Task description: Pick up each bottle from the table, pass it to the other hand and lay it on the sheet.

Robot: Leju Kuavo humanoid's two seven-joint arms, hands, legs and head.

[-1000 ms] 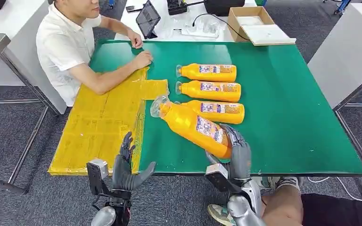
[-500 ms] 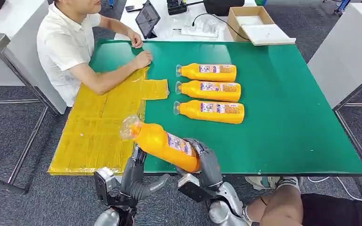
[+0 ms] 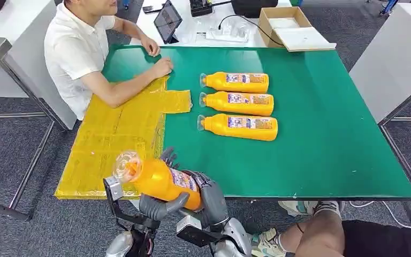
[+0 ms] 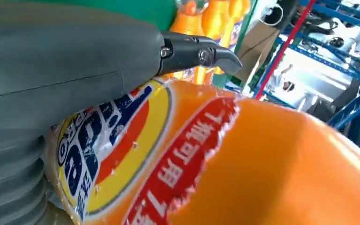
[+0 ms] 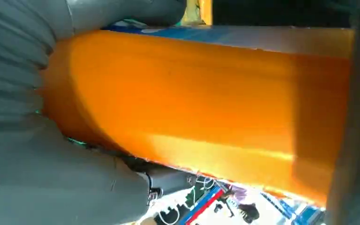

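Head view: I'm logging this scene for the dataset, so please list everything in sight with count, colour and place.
Held bottle: one, orange, clear cap, over the table's near edge, between both hands.
Lying bottles: three, orange, side by side in mid-table, caps toward the sheet.
Sheet: one, yellow, on the table's left part.
Table: one, green top.
Cardboard box: one, brown, open, on the white table beyond.
Tablet: one, dark, propped on that white table.
Person: one, white shirt, seated at the far left corner, a forearm on the sheet.
Left hand: grey, under the held bottle.
Right hand: grey, grips the bottle's base end.
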